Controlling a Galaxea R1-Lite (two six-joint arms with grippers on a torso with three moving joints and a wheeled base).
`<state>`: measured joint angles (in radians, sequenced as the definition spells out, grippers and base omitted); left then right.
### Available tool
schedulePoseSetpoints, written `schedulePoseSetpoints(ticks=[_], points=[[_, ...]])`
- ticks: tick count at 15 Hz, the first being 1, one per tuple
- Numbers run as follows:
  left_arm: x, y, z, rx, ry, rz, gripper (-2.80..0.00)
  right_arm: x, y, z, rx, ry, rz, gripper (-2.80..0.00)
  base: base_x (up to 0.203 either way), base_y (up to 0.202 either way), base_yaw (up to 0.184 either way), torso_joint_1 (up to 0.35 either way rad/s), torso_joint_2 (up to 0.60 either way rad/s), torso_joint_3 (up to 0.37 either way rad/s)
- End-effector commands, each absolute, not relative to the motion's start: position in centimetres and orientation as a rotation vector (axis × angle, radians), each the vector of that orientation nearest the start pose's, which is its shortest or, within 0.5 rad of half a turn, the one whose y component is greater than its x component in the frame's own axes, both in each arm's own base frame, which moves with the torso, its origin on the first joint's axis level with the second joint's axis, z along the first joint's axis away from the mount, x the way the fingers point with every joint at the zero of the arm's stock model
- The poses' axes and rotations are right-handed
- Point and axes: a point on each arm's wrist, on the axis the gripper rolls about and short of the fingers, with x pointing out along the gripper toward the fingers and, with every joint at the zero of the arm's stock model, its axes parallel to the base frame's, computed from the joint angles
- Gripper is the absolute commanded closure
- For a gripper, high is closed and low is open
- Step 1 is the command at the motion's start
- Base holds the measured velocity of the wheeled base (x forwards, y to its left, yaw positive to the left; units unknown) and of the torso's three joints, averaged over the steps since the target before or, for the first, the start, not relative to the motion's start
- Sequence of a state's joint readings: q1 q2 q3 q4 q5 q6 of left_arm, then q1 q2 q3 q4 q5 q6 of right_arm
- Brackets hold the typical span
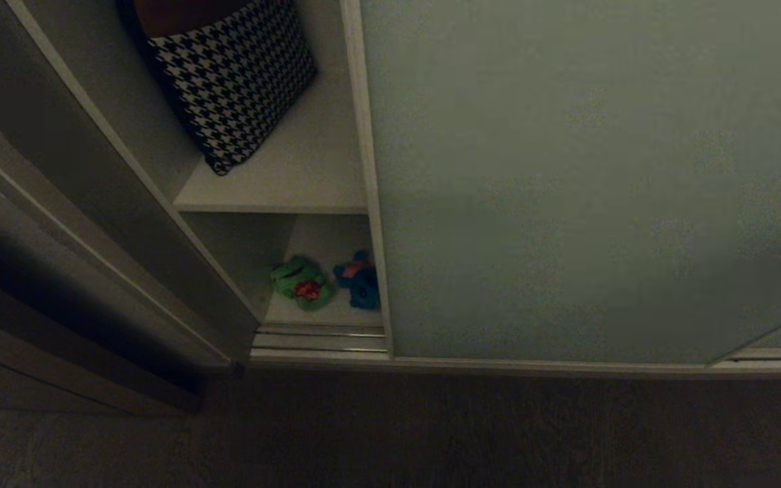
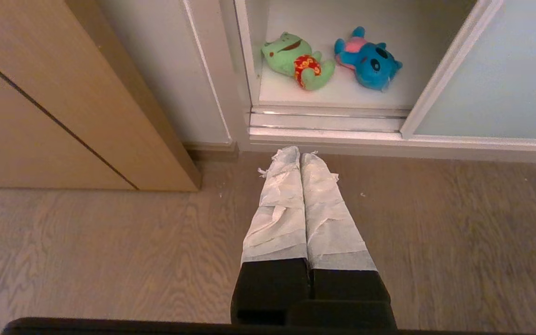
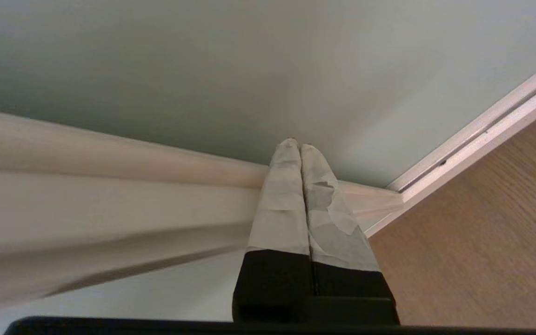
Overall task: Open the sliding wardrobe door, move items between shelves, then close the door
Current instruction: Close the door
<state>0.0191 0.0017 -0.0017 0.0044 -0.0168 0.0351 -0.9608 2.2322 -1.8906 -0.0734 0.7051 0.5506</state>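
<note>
Standing upright, the door is covering all but a narrow gap left of it.
Both toys are lying inside that gap; right gripper, closed and empty, is pointing at the door; left gripper closed.

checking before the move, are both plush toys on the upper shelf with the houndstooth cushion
No, the green plush toy and blue plush toy lie on the bottom shelf, below the houndstooth cushion.

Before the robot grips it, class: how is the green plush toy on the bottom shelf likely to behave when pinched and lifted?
The green toy looks like stuffed fabric, so it should squash under a pinch rather than resist. Its limbs look soft and would likely droop when lifted. It lies flat on the shelf, so a push would probably slide it, not roll it, perhaps into the blue toy beside it.
</note>
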Motion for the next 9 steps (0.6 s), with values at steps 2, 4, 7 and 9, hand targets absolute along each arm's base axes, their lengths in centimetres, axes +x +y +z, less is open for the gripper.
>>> schedulePoseSetpoints(ticks=[2, 4, 7, 9], points=[[-2.3, -0.1, 7.6, 0.035, 0.006, 0.002, 0.0, 28.1, -35.6, 23.6, 0.741, 0.114, -0.265, 0.0, 0.0, 0.0, 0.0, 0.0, 0.0, 0.0], [-2.3, -0.1, 7.5, 0.035, 0.005, 0.002, 0.0, 28.2, -34.4, 23.9, 0.746, 0.127, -0.25, 0.0, 0.0, 0.0, 0.0, 0.0, 0.0, 0.0], [-2.3, -0.1, 7.6, 0.035, 0.006, 0.002, 0.0, 27.9, -32.3, 24.5, 0.752, 0.145, -0.229, 0.0, 0.0, 0.0, 0.0, 0.0, 0.0, 0.0], [-2.3, -0.1, 7.6, 0.035, 0.006, 0.001, 0.0, 27.5, -30.9, 25.0, 0.753, 0.154, -0.216, 0.0, 0.0, 0.0, 0.0, 0.0, 0.0, 0.0]])
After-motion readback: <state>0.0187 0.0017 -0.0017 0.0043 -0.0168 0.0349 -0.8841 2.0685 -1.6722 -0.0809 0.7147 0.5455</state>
